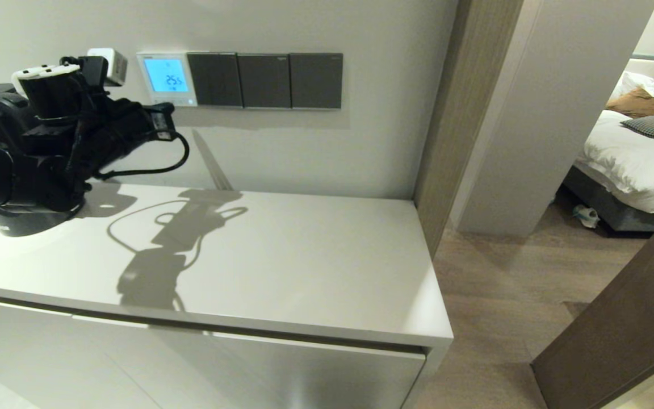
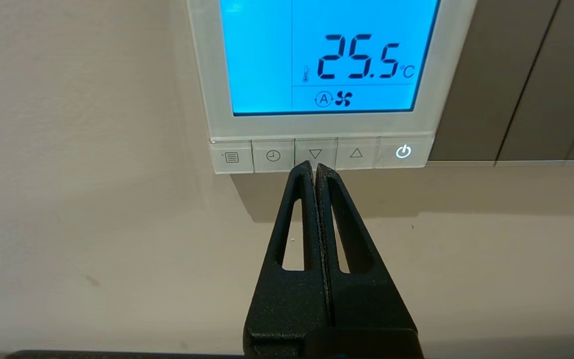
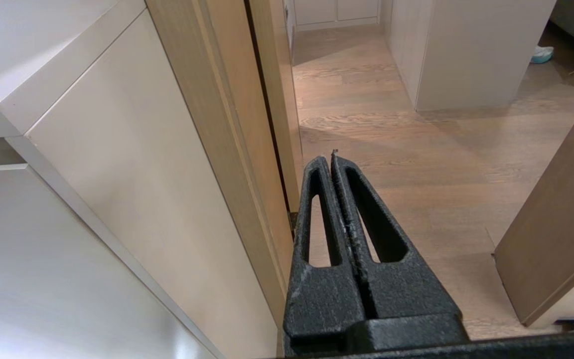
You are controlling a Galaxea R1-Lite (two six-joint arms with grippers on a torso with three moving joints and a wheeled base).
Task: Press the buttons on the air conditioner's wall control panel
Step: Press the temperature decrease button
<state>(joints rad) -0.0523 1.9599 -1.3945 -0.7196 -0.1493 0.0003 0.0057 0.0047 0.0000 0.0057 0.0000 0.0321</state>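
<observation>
The air conditioner's wall control panel (image 2: 322, 75) is mounted on the wall above the back edge of the counter (image 1: 281, 255), nearer the counter's left end than its right. Its screen (image 2: 327, 55) glows blue and reads 25.5 °C, with a fan mark beneath the digits. Along the panel's bottom strip runs the row of buttons (image 2: 319, 154): a menu key, a clock key, a down arrow, an up arrow, and a lit power key.

The left gripper (image 2: 314, 167) has its two fingers pressed together, holding nothing, and its tip sits at the lower edge of the down-arrow button (image 2: 315, 153); whether it actually touches the key cannot be told. In the head view the left arm (image 1: 49, 130) reaches over the counter's back left corner toward the panel.

Just to the right of the panel, three dark grey switch plates (image 1: 264, 80) sit side by side on the wall.

The right gripper (image 3: 333, 159) also has its fingers closed on nothing; it hangs off the counter's right end, over the wooden floor (image 3: 416, 149) beside the door frame (image 3: 227, 124).
</observation>
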